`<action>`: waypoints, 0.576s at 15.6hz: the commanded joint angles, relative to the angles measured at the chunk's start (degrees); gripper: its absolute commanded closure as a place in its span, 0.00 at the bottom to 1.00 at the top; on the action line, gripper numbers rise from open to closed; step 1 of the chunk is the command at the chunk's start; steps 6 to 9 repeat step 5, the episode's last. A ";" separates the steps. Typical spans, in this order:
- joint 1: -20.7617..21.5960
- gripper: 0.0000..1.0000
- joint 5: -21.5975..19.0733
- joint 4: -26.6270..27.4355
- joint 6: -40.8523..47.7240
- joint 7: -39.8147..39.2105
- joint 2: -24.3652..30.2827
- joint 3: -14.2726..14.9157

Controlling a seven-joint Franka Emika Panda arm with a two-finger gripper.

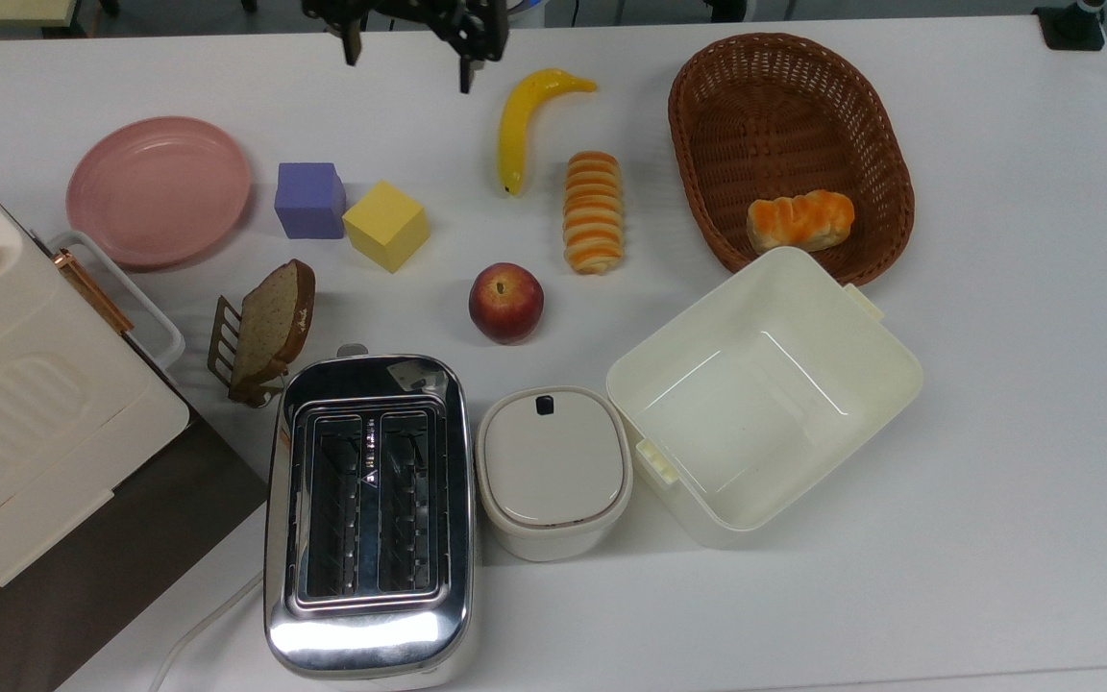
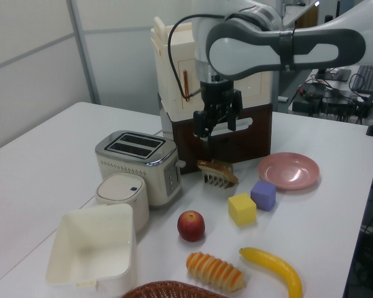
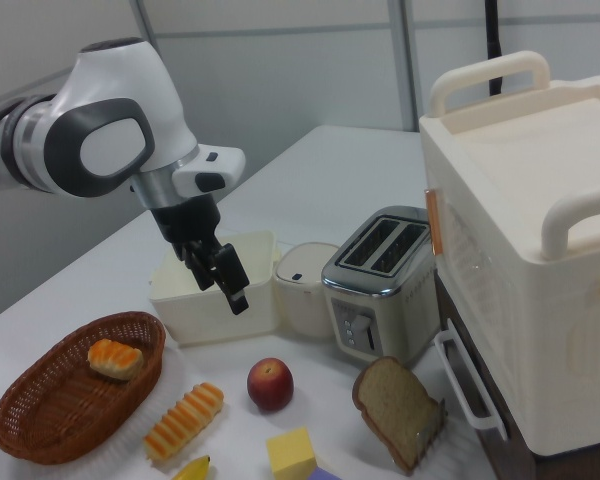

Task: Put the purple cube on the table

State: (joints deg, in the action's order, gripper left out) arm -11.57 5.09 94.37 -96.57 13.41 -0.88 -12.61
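The end effector (image 1: 406, 43) hangs high above the worktop's (image 1: 996, 288) far edge in the top view, its two fingers spread apart and gripping nothing. In the left view the end effector (image 2: 217, 121) hovers in front of the cream cabinet (image 2: 205, 56), well clear of everything below.

The cube (image 1: 309, 200) lies down and toward the top view's left from the end effector, well apart from it and much lower. It sits flat on the bare worktop between the pink plate (image 1: 158, 189) and the yellow block (image 1: 386, 226), just beside both and on neither. Having equal sides, it offers no long axis to line up with.

The cube (image 2: 263, 195) looks matte violet-blue, plain, soft-edged and squarely upright. Judged by how it rests, the placing appears done, with no further grasp called for. A banana (image 1: 525, 120) lies to the right of the end effector in the top view.
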 commanded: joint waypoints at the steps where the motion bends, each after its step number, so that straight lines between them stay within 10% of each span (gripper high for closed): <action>1: 4.09 0.00 -0.61 0.99 0.95 -1.10 1.05 3.29; 9: 4.36 0.00 -0.96 0.81 0.95 -1.10 1.05 4.00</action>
